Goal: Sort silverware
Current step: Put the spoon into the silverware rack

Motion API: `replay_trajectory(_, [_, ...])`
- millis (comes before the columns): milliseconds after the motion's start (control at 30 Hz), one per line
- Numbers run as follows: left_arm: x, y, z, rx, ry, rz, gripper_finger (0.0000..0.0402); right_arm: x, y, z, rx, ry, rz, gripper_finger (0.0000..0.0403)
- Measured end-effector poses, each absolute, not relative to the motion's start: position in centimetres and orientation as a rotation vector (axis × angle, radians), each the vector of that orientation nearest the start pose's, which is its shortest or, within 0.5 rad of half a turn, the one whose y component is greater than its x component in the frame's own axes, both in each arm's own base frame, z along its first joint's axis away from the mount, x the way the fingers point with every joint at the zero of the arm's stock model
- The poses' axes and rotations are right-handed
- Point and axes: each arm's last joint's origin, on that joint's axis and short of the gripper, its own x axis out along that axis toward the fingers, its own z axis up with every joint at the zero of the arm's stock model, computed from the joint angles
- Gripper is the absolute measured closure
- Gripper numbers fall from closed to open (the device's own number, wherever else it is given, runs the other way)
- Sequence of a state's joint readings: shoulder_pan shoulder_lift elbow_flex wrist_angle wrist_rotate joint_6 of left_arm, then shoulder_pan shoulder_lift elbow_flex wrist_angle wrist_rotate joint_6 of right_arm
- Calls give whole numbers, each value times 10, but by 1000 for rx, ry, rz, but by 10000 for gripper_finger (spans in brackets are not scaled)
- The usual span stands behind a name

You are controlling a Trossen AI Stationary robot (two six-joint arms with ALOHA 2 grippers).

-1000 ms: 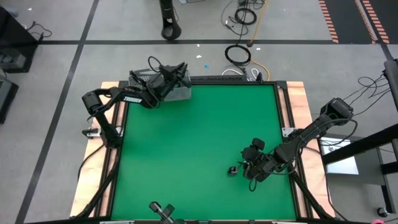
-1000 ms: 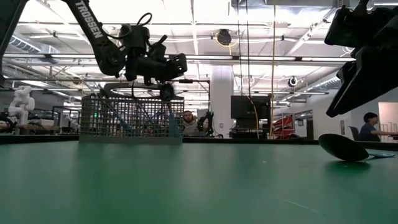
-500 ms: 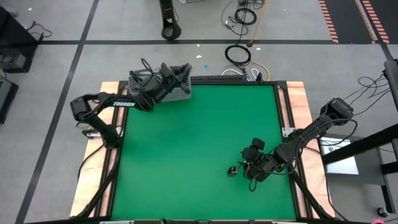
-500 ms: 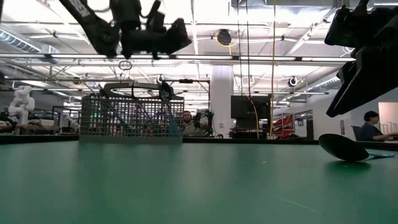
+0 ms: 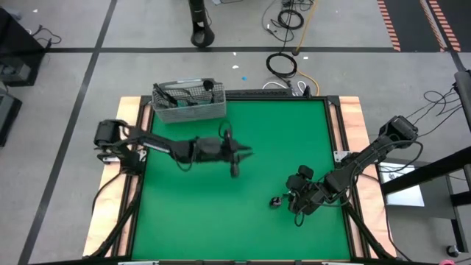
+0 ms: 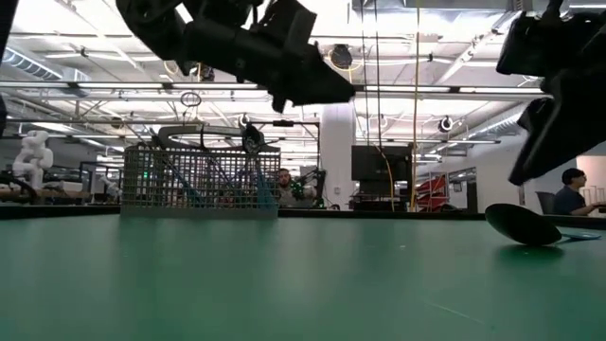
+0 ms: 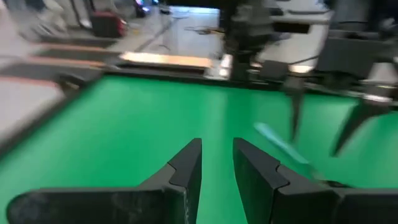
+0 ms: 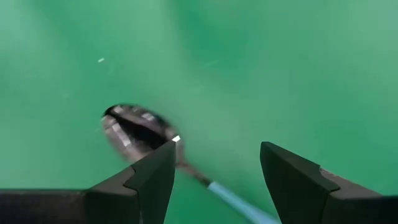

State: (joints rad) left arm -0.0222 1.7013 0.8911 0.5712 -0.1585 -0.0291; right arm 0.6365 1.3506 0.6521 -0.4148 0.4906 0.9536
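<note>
A: What is found nearest the front edge of the table (image 5: 191, 213)?

B: The right gripper (image 5: 295, 199) is positioned low over the right-hand near part of the table, jaws spread wide. Nothing is held. A spoon (image 8: 134, 129) lies flat on the green surface just beyond the fingertips. It is judged that the jaws are kept spread over the handle so that the spoon can be taken by its narrow part.

A: How is that spoon oriented?

B: In the high view the dark bowl (image 5: 274, 201) is seen to the left of the gripper, and the light blue handle (image 8: 239, 202) runs back under the gripper to the right. The long axis is therefore set roughly left to right across the table, bowl pointing left. In the low view the bowl (image 6: 522, 225) rests on the surface.

A: What is stationed farther in?

B: The left gripper (image 5: 237, 152) is extended over the middle of the table, raised clear of the surface and well apart from the spoon. Its fingers (image 7: 186, 168) are parted by a narrow gap. No item is seen between them.

A: And at the far side?

B: A wire-mesh basket (image 5: 188, 102) stands at the far left edge. Dark utensils (image 5: 193, 101) stand or lean inside it; their number and type cannot be determined. The basket is judged to serve as the place where sorted pieces are put.
</note>
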Motion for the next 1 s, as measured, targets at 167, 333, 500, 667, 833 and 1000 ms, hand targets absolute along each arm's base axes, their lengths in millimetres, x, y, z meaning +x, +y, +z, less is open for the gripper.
replay_trajectory(167, [380,-43,182,-110,275,44,308,194,136,167,403,943,-183,179])
replay_trajectory(333, [419,-86,177,-79,280,-52,308,187,159,175,469,952,-38,179])
replay_trajectory(500, [465,-104,175,-79,379,0,308,163,196,190,633,988,45,179])
replay_trajectory(667, [503,-107,175,-62,545,23,308,138,215,195,659,868,11,179])
replay_trajectory(833, [524,-106,171,-107,610,22,308,127,219,196,615,756,-23,179])
replay_trajectory(1000, [535,-110,156,-122,623,-17,306,125,218,195,584,752,-39,179])
